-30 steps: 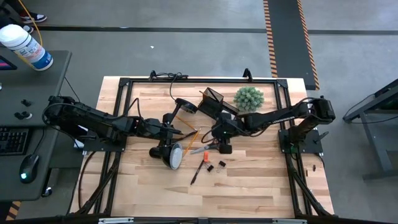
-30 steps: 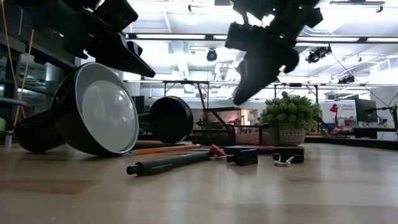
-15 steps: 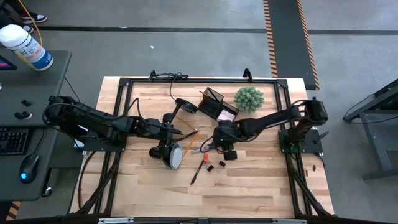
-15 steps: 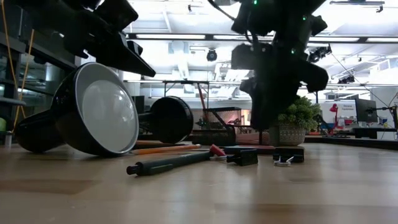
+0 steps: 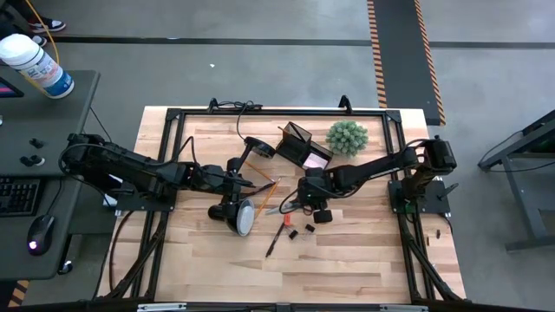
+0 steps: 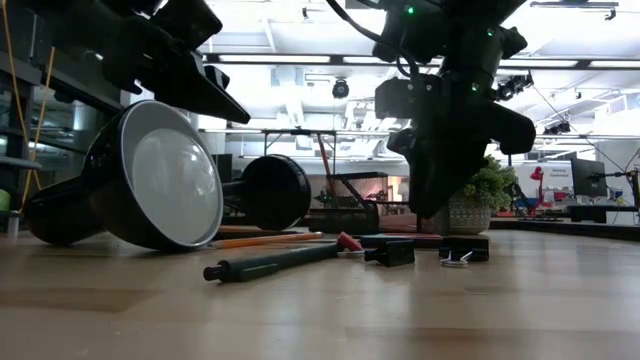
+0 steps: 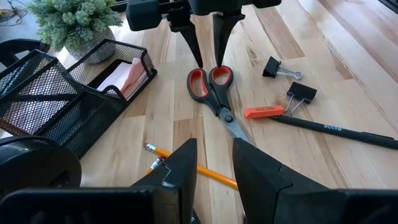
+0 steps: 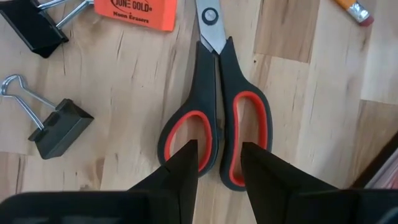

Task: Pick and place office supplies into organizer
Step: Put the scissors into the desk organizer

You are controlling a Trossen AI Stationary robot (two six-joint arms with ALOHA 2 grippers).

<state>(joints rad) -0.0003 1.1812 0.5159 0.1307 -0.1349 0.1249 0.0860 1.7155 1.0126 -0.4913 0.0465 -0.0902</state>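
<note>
Black scissors with red-lined handle loops [image 8: 217, 124] lie flat on the table, also seen in the left wrist view [image 7: 214, 93]. My right gripper [image 8: 217, 155] is open and points steeply down just above the two loops [image 7: 208, 78], one fingertip over each. In the low view its tips [image 6: 435, 212] hang a little above the wood. My left gripper [image 7: 214, 158] waits open left of the scissors, above a yellow pencil [image 7: 186, 165]. The black mesh organizer [image 7: 68, 93] stands at the back with a pink sticky-note pad [image 7: 127, 78] in its tray.
An orange eraser [image 7: 264, 112], two black binder clips [image 7: 301, 94] [image 7: 277, 67] and a black pen [image 7: 336, 129] lie near the scissors' blades. A black desk lamp [image 5: 236, 212] lies tipped over at centre left. A green spiky plant [image 5: 347, 137] stands beside the organizer.
My right gripper has come down toward the scissors and tipped from slanting to nearly straight down, and it has been still for the last half second. Its fingers have stayed apart. The scissors and the other items have not moved.
</note>
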